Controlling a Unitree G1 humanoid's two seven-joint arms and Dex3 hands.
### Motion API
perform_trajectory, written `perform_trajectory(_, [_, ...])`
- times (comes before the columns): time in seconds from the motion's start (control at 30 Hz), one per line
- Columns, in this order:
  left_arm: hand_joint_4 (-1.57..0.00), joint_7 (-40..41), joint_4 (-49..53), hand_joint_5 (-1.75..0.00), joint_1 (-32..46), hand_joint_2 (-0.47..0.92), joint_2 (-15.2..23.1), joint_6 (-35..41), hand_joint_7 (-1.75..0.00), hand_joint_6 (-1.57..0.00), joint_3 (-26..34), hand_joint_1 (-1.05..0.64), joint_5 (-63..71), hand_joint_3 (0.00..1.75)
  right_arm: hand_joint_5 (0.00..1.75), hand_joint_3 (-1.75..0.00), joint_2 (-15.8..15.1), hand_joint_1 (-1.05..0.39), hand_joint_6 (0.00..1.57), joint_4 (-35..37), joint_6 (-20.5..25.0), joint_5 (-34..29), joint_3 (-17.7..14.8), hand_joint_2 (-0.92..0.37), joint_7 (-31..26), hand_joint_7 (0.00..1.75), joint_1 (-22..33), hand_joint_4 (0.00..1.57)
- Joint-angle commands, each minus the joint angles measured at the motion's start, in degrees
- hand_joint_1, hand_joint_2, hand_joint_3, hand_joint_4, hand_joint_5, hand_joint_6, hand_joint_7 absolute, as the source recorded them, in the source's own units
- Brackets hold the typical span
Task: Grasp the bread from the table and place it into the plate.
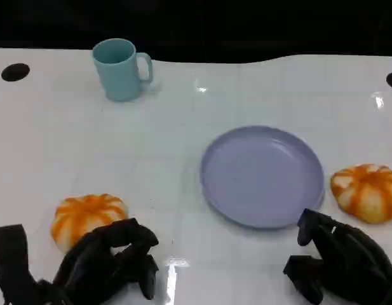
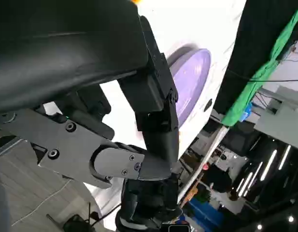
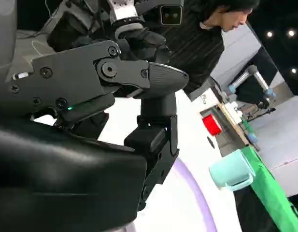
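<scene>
Nearest, the left hand (image 1: 107, 260) hovered low over the tabletop (image 1: 183, 159) with its fingers curled in on nothing, and the right hand (image 1: 338, 264) sat likewise curled and holding nothing. One bread roll (image 1: 87, 216) lay just beyond the left hand, nearly touching its fingers; a second roll (image 1: 367, 192) lay just beyond the right hand, slightly to its right. Both rolls were round, with no clear long axis. Between them, a little farther, sat the plate (image 1: 262, 175), with nothing on it. The right-side roll lay closer to the plate. A cup (image 1: 121, 68) stood far left.

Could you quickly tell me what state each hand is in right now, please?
Left hand: fingers curled in, holding nothing, beside a bread roll.
Right hand: fingers curled, holding nothing.
</scene>
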Motion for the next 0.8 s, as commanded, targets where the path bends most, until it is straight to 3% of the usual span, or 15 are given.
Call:
perform_trajectory(0.03, [-1.21,1.2,-0.1,-1.31,0.4,0.92,0.9,0.5,-0.94,-1.26,-0.1,-0.63,0.6,0.31,1.75,-0.48,-0.8,-0.62,0.97,0.2,-1.3,-0.1,-0.5,-0.92,0.2,1.72,-0.5,1.15])
perform_trajectory(0.6, [-1.21,1.4,0.5,-1.32,0.0,0.92,0.6,0.8,-0.95,-1.26,-0.2,-0.64,0.5,0.27,1.75,-0.45,-0.9,-0.62,0.95,1.5,-1.5,0.3,-0.9,-0.92,0.8,1.73,-1.0,1.14])
perform_trajectory(0.8, [-1.23,1.1,-0.4,-1.25,0.6,0.92,0.5,-1.8,-0.88,-1.26,-0.1,-0.66,0.8,0.27,1.75,-0.44,-0.8,-0.61,0.95,0.8,-0.6,0.3,-0.7,-0.92,0.2,1.75,-0.7,1.15])
